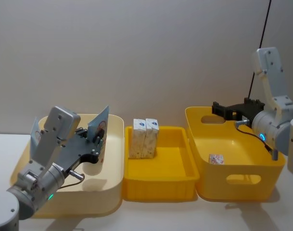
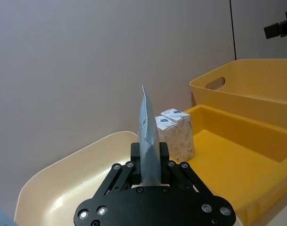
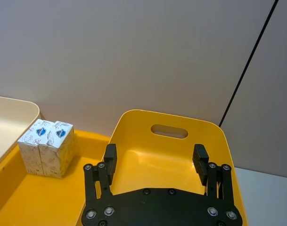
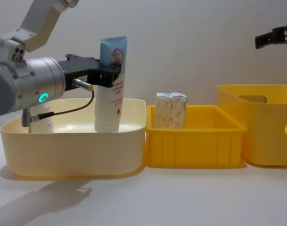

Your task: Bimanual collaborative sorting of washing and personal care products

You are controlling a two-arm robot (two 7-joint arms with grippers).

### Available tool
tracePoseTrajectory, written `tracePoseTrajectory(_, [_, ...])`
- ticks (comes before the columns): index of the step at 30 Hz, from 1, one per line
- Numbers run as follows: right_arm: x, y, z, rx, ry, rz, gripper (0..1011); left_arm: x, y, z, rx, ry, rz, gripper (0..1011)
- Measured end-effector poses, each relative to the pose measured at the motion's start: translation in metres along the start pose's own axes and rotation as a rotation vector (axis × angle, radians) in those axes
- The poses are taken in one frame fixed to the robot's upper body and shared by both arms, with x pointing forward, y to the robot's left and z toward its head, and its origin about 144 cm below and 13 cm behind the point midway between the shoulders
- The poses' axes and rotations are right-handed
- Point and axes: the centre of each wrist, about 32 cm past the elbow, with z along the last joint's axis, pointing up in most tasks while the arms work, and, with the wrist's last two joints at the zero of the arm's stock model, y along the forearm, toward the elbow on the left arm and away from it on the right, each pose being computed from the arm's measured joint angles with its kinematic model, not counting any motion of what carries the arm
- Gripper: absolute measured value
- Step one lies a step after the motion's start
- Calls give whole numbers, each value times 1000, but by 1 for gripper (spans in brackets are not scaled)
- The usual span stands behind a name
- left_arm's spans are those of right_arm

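Bins stand three in a row on the table: a cream bin on the robot's left, a shallow yellow tray in the middle, and a deep yellow bin with handle slots on the right.

Above the cream bin, the left pincer is clenched on a light-blue tube. It grips across the upper part, just below the flat end. The tube's long axis is upright, with the flat end pointing up and the white cap down inside the bin. Whether the cap touches the bin floor I cannot tell.

The right pincer hangs released and empty over the far rim of the deep bin, well apart from the tube.

Two beige cartons stand upright, touching side by side, in the tray's far left corner. One small white-and-red carton lies on the deep bin's floor.

Everything else but a second tube lies to the tube's right. As I judge it, the left arm is far the nearer, so the coming move turns on carrying the upright tube rightward or setting it down where it hangs.
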Motion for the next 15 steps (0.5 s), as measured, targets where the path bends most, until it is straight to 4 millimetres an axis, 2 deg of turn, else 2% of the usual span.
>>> tracePoseTrajectory(15, [0,0,0,0,0,0,1001,1,-2,5,-22,-4,8,217])
